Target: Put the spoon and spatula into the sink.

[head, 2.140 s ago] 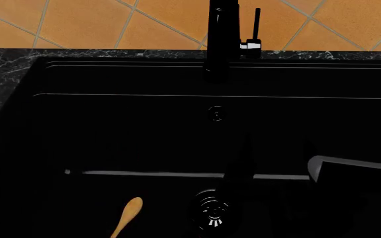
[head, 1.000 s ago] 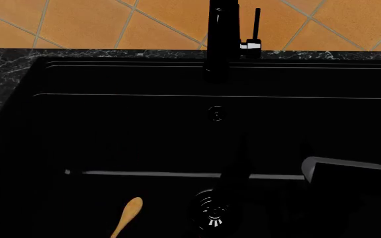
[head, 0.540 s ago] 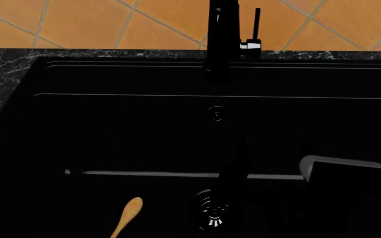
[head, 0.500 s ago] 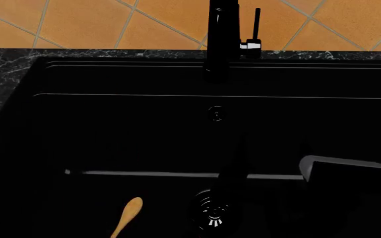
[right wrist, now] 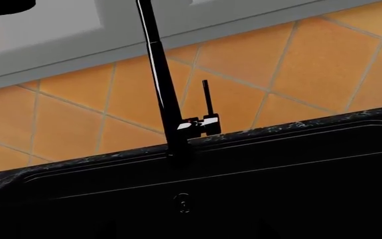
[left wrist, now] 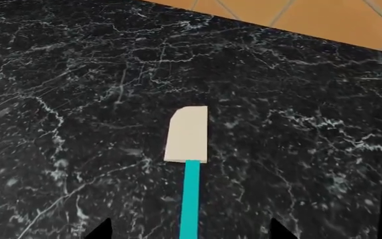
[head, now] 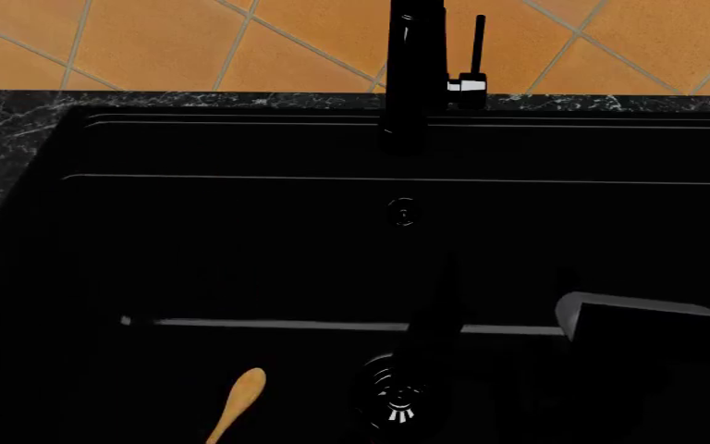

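The spoon already lies on the floor of the sink, just left of the drain, so the step in hand looks like fetching the spatula, which lies flat on the marble table well outside the basin. The left wrist view looks straight down the teal handle toward the cream blade, with the two dark tips of the left fingers spread wide to either side of the handle and touching nothing. To do this well, I would come down centred on the handle, not the blade, close squarely across its narrow width, and lift clear of the rim before carrying it over. The handle's near end is cut off at the frame edge, so where it ends is unknown. The right fingers cannot be made out: the right wrist view shows only the faucet and tiles, and black arm shapes merge with the black basin in the head view.
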### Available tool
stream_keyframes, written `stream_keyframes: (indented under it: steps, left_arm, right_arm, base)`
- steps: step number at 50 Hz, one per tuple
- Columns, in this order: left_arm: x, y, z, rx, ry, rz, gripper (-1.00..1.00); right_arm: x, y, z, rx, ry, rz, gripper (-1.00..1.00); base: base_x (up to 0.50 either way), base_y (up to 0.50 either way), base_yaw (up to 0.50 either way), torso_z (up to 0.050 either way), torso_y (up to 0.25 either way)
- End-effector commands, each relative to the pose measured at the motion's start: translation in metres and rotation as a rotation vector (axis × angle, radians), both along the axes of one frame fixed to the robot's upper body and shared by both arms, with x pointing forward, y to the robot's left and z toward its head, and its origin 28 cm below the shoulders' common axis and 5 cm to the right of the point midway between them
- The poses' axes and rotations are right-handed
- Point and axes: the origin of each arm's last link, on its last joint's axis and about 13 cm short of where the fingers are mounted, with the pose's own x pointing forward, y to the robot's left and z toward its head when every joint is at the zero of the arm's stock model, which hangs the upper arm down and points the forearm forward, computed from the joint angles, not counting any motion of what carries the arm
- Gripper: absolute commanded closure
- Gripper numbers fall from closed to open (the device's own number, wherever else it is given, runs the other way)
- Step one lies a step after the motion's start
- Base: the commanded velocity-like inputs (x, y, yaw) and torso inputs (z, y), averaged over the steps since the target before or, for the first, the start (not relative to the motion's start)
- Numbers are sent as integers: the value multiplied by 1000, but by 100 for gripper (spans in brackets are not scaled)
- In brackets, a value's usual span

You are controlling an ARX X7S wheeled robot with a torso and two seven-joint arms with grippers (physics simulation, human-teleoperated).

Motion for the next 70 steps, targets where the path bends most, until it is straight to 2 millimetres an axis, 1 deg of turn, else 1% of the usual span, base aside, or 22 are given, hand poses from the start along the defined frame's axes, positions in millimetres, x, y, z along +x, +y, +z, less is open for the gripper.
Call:
stream_keyframes:
  steps: [1, 13, 25, 34, 44, 45, 51, 55, 59, 64, 65, 66, 67, 68, 69, 70]
  left_arm:
    - [2, 7, -19, -23, 47, 33, -100]
    - [0, 12, -36, -20, 105, 57, -100]
    - [3, 10, -55, -6, 194, 8, -100]
    - [4, 12, -78, -7, 261, -16, -100]
    - [2, 10, -93, -67, 257, -18, -100]
    - [2, 10, -93, -87, 242, -6, 100]
    - [2, 9, -93, -124, 202, -3, 100]
    - [2, 7, -92, -110, 192, -16, 100]
    - [3, 5, -85, -73, 166, -34, 100]
    - [9, -6, -50, 28, 72, -78, 100]
    - [10, -8, -44, 26, 51, -93, 100]
    - [13, -15, -30, 69, 13, -133, 100]
    - [14, -17, -27, 76, 8, -141, 100]
    - [16, -25, -15, 87, -30, -180, 100]
    - [17, -27, -11, 97, -42, -185, 100]
    - [18, -32, 0, 101, -79, -218, 100]
  right_arm:
    - [0, 1, 1, -2, 1, -1, -100]
    - [0, 0, 2, -3, -3, -4, -100]
    - [-1, -1, 1, -3, -4, -9, -100]
    - [0, -1, 0, -2, -1, -8, -100]
    - [0, 0, 0, -6, 2, -10, -100]
    - [0, 0, 0, -6, 3, -10, -100]
    - [0, -1, 1, -6, 3, -13, -100]
    - [0, -1, 1, -4, 3, -14, -100]
    - [0, -1, 1, -4, 3, -14, -100]
    - [-1, -1, 2, -5, -1, -14, -100]
    - [-1, -1, 2, -4, -1, -13, -100]
    - [-1, -1, 2, -4, -1, -13, -100]
    - [-1, -1, 2, -4, -1, -13, -100]
    - [-1, -1, 2, -3, -2, -11, -100]
    - [-1, -1, 2, -4, -2, -12, -100]
    - [-1, -1, 2, -3, -3, -11, -100]
  base:
    - [0, 0, 0, 0, 0]
    - [0, 0, 0, 0, 0]
    - [0, 0, 0, 0, 0]
    - [1, 1, 0, -1, 0]
    - [3, 1, -1, -2, 0]
    - [12, 0, -3, 0, 0]
    - [2, 2, 0, -3, 0]
    - [3, 2, 0, 0, 0]
    - [3, 2, 0, -3, 0]
    - [0, 0, -1, -2, 0]
    - [0, 0, -3, 0, 0]
    - [0, 0, 0, 0, 0]
    - [0, 0, 0, 0, 0]
    - [0, 0, 0, 0, 0]
    - [0, 0, 0, 0, 0]
    - [0, 0, 0, 0, 0]
